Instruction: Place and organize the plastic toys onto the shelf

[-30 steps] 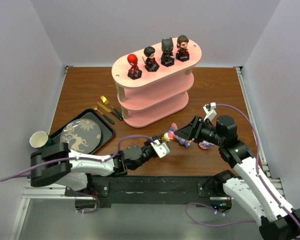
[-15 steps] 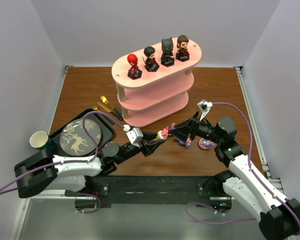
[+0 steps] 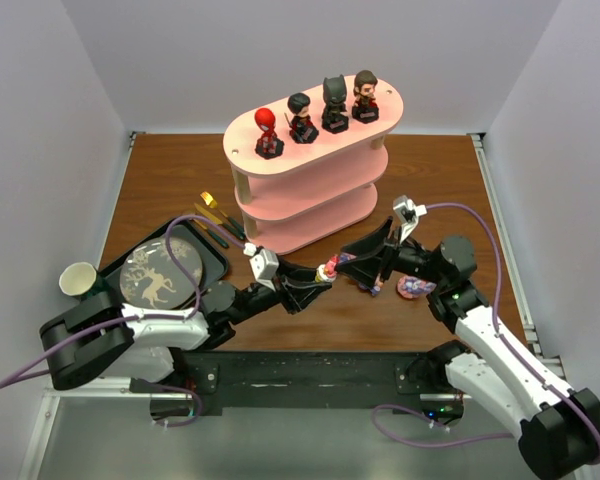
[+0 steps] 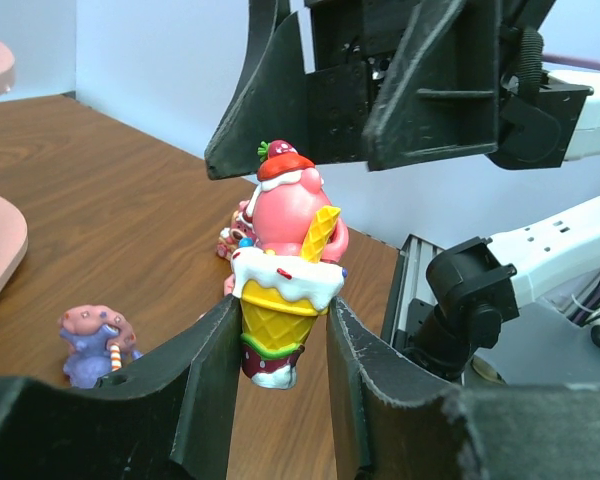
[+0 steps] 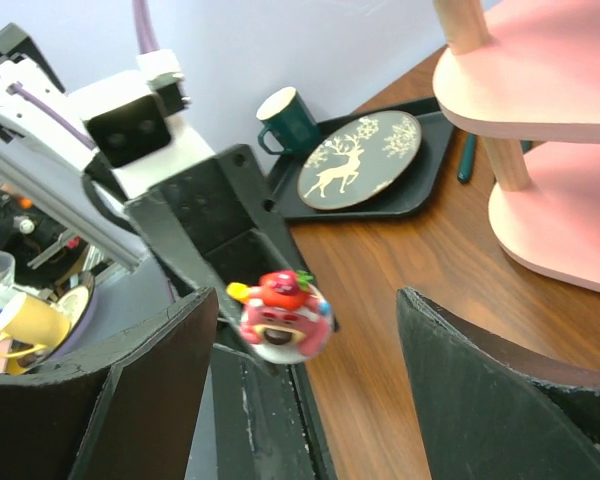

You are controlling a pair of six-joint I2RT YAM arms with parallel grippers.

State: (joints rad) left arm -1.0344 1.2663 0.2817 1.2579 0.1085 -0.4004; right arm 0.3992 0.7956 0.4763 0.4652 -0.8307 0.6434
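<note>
moved: left claw (image 4: 283, 308) and right claw (image 5: 305, 300) barely; ice-cream toy (image 4: 285, 245) stayed.
left claw: gripped that toy.
right claw: wide, at its 3 o'clock.
right wrist view: showed toy's face; left wrist view: its cone.

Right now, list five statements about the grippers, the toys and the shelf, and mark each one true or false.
1. The left gripper is shut on the pink ice-cream-cone toy. True.
2. The right gripper is clamped on that same toy. False: its fingers stand wide open, one on either side of the toy and apart from it.
3. Four big-headed figures stand on the top tier of the shelf. True.
4. The deer plate sits on the shelf's bottom tier. False: it lies in the black tray.
5. A small purple toy stands on the table. True.
</note>
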